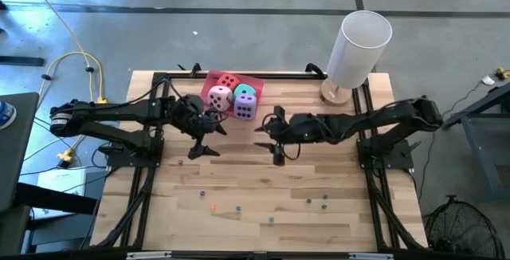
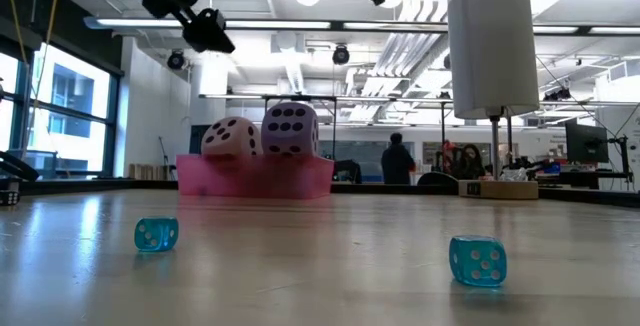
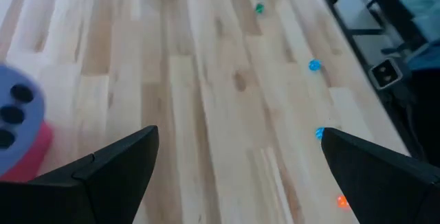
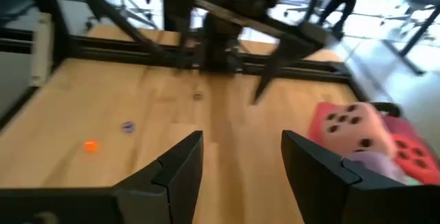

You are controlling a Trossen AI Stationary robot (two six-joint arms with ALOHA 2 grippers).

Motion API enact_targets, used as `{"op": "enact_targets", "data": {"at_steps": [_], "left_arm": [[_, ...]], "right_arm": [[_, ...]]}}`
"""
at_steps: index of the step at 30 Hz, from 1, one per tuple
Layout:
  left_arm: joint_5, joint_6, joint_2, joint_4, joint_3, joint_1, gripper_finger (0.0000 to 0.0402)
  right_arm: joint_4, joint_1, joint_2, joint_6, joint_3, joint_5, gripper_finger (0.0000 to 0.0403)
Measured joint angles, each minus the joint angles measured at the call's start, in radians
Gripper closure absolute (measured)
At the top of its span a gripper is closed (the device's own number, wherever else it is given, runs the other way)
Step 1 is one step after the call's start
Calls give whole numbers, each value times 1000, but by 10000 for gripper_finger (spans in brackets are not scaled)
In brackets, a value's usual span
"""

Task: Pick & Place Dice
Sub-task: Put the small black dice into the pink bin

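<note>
Four big soft dice sit bunched on a pink tray [image 1: 209,79] at the table's far middle: red [image 1: 228,81], pink [image 1: 220,97], teal [image 1: 245,90] and purple [image 1: 245,107]. Several tiny dice lie scattered on the near half of the table, among them an orange one [image 1: 213,206] and two teal ones [image 2: 156,233] [image 2: 477,260]. My left gripper [image 1: 206,138] hovers open just near-left of the tray, above the wood. My right gripper [image 1: 272,139] hovers open just near-right of the tray, facing the left one. Nothing is between either pair of fingers.
A tall white cylinder [image 1: 360,46] on a round wooden base stands at the far right corner. A black frame [image 1: 151,172] runs along the table's sides. Bare wood lies between the two grippers and toward the near edge.
</note>
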Motion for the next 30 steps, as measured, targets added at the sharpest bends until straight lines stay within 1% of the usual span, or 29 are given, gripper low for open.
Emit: {"op": "enact_targets", "data": {"at_steps": [3,7,9,13,17,19,22,24,27,30], "left_arm": [[-11,-24,0,-44,0,10,5],[-11,-58,-9,-193,-1,13,5],[-14,-87,-18,-217,-22,-3,5],[-11,-139,-50,-177,-99,-38,5],[-33,-209,-122,-110,-213,-62,5],[-66,-244,-176,-98,-258,-70,5],[-148,-283,-258,-83,-301,-78,5],[-174,-308,-314,-65,-332,-91,5],[-176,-358,-377,-53,-373,-110,5],[-171,-448,-417,-32,-419,-138,5]], "right_arm": [[-1,39,5,10,0,-1,215],[-3,91,27,32,0,-2,215],[18,111,53,48,0,-2,215],[35,147,115,74,-2,-5,215],[92,187,184,90,-2,-6,215],[141,206,221,73,0,-8,215],[209,231,262,28,-1,-7,215],[258,240,284,-7,0,-19,215],[303,248,309,-23,0,-42,215],[320,251,315,-17,0,-52,215]]}}
